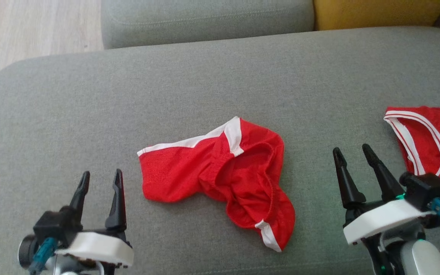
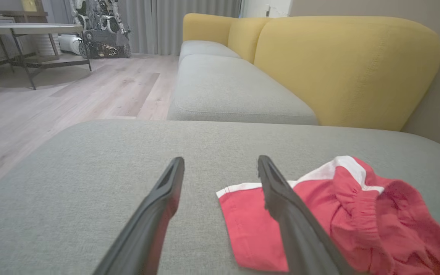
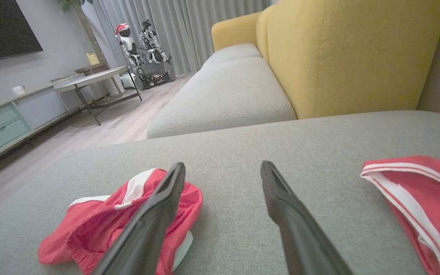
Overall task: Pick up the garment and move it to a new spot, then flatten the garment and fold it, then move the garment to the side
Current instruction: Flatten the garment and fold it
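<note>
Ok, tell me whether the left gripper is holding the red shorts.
No, the left gripper stands open, apart from the red shorts.

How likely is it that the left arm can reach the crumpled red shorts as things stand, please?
Probably yes: the open left tool sits beside the red shorts, with bare grey cushion between them.
</note>
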You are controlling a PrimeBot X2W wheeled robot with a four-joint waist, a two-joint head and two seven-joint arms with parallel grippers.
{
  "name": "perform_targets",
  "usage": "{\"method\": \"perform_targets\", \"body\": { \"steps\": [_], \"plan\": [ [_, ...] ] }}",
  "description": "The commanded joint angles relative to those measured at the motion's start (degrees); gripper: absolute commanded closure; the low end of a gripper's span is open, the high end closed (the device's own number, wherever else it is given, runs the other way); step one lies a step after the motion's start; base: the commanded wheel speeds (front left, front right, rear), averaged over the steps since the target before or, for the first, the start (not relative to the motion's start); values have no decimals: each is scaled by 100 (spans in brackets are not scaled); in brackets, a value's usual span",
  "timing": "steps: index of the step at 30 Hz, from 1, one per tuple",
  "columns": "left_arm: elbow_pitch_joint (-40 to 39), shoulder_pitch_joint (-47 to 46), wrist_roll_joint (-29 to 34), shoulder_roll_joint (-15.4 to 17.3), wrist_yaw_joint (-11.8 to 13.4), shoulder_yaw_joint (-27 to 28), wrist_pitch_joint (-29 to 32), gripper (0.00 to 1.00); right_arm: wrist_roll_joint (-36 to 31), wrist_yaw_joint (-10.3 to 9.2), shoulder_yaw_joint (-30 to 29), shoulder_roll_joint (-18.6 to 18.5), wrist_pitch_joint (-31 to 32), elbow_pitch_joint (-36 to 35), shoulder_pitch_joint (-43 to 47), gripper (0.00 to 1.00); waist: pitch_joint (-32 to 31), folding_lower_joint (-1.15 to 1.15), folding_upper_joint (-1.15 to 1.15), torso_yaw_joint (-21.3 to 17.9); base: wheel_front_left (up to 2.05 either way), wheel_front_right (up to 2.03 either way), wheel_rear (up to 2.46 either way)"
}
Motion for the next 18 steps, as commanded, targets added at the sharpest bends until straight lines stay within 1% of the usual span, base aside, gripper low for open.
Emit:
{"method": "perform_targets", "body": {
  "steps": [1,18],
  "plan": [
    [-264,-119,26,76,44,163,51,0,-55,-5,90,-59,24,-281,-75,0,-52,0,0,2,0,0,0],
    [-361,90,3,131,138,91,133,0,-116,-5,47,-34,121,-544,85,0,-167,0,0,-41,0,0,0]
  ]
}}
